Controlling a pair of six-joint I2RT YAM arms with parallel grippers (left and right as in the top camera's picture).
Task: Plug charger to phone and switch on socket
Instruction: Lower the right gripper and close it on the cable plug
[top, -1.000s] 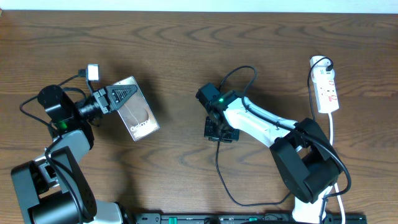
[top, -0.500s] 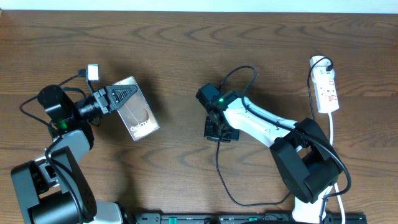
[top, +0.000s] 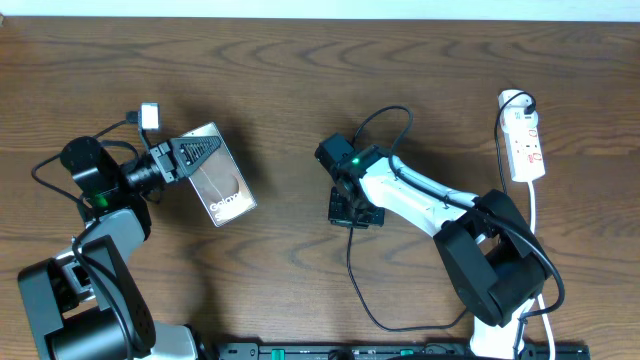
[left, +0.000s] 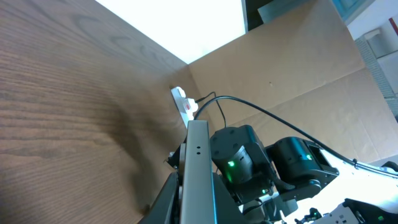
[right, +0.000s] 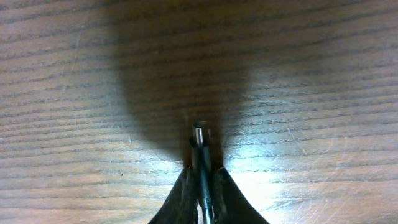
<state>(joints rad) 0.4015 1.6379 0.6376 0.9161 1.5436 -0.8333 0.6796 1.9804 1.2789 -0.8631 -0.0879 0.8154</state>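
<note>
Two sets of fingers are both clenched. The left fingers (top: 198, 151) grasp the phone (top: 225, 190) by its far end. The right fingers (top: 352, 211) pinch the charger (top: 350, 268) just behind its tip.

Bare desk (top: 290, 90) lies between the two. The socket (top: 526, 140) sits well to the right of the right fingers, beyond that arm, with its long axis running away from the robot and its white cord (top: 537, 215) trailing back.

The phone's printed face is up. Its long axis slants out from the left fingers toward the right arm, with the "Galaxy" end farthest from them. The charger's tip (right: 198, 133) juts straight past the right fingertips at the desk, and its cable curls back behind them.
</note>
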